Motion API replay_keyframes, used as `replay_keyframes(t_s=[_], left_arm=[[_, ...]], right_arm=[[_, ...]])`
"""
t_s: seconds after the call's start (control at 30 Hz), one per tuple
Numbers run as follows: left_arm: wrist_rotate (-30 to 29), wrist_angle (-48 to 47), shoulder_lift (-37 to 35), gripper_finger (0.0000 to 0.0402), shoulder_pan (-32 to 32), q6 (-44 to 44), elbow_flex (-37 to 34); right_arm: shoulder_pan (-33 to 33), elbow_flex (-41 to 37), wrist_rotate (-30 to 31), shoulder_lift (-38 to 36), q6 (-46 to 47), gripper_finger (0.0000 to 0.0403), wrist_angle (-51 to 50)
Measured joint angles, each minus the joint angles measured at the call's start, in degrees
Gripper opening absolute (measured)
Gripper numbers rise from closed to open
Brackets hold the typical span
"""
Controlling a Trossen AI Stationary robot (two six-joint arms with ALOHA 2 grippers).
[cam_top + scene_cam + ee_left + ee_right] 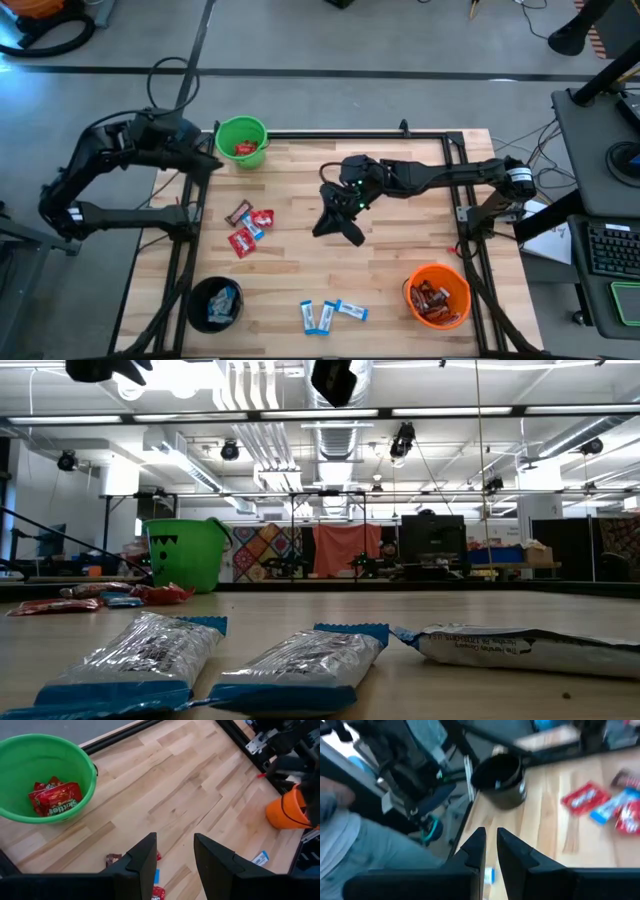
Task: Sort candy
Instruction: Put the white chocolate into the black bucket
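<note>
A mixed cluster of red, blue-and-white and brown candy [250, 226] lies on the table's left half. Three blue-and-white packets [331, 314] lie near the near edge, close to the low camera [290, 665]. My right gripper [338, 226] hangs above the table's middle, right of the cluster, with its fingers a narrow gap apart [491, 840] and nothing between them. My left gripper [211, 162] waits open [175, 854] and empty at the table's far left corner, beside the green bucket [242, 142].
The green bucket [42, 775] holds red packets. A black bucket [215, 303] at the near left holds blue-and-white packets, and an orange bucket [438, 295] at the near right holds brown bars. A black frame [460, 215] borders the table. A person's grey sleeve [350, 850] shows beyond the table.
</note>
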Motion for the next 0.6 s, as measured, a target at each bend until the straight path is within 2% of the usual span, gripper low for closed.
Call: replay_keyframes(t_s=[0.13,0.6], left_arm=[[0.00,0.04,1.70,0.0113,0.00,0.00,-0.02],[-0.98,0.87,10.89,0.0113,0.00,-0.04,0.13]], right_arm=[[-0.03,0.00,0.37,-0.04,0.20,0.0038,4.53],[-0.02,0.00,-0.10,-0.04,-1.57,0.0038,2.88]])
